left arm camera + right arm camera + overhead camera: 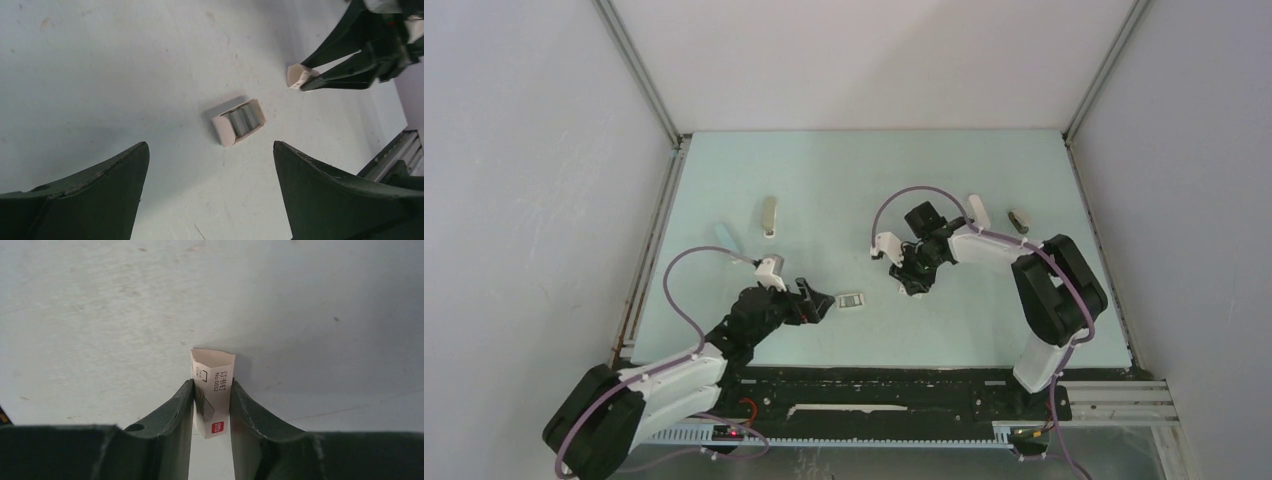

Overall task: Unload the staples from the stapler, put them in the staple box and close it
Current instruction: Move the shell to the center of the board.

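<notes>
The white oblong stapler (977,210) lies at the back right of the mat, behind my right arm, with a small dark-grey piece (1020,220) beside it. My right gripper (916,283) is far from it, down at the mat. Its jaws (211,385) press both sides of a small white printed box sleeve (214,371). My left gripper (816,300) stands open (210,145) over bare mat, just short of a small open box tray (223,132) holding grey staple strips (243,120). In the left wrist view the right gripper's fingers (340,75) pinch the sleeve (298,76).
A beige-grey slim bar (769,217) and a pale blue piece (729,237) lie at the back left. The tray (851,300) sits between the two grippers. Grey walls and metal rails (652,240) fence the mat, and a black rail runs along the near edge.
</notes>
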You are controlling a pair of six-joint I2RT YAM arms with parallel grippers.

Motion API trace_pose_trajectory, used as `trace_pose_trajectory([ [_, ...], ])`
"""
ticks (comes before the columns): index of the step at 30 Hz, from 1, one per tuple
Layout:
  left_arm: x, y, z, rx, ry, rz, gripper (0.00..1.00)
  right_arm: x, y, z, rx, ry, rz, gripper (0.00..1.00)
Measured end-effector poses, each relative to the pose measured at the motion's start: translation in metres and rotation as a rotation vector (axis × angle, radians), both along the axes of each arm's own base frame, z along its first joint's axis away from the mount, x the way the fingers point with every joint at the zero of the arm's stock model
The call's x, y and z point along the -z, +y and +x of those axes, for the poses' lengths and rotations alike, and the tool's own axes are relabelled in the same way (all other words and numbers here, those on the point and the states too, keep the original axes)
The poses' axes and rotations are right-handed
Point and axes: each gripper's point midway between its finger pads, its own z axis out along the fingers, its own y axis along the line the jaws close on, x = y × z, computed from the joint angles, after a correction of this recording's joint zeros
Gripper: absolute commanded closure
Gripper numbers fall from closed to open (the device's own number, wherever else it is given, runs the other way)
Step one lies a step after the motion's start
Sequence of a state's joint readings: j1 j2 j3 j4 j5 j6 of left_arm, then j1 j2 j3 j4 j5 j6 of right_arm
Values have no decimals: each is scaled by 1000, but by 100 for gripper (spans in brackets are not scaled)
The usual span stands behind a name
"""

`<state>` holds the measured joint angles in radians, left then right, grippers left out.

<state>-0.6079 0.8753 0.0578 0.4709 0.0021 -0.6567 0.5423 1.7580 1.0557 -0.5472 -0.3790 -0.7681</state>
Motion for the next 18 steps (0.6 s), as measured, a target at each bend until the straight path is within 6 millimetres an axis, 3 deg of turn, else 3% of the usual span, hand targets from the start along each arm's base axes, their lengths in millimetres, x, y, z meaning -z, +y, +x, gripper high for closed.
trace_pose_trajectory([
  [5,23,-6,-9,57,82,26,7,-2,17,-22,-111,-7,20,63],
  [13,25,-28,-6,139,146,-12,22,-1,33,-36,-263,-55,4,58],
  [18,26,-38,-4,176,179,-28,26,0,40,-41,-333,-85,-15,51],
])
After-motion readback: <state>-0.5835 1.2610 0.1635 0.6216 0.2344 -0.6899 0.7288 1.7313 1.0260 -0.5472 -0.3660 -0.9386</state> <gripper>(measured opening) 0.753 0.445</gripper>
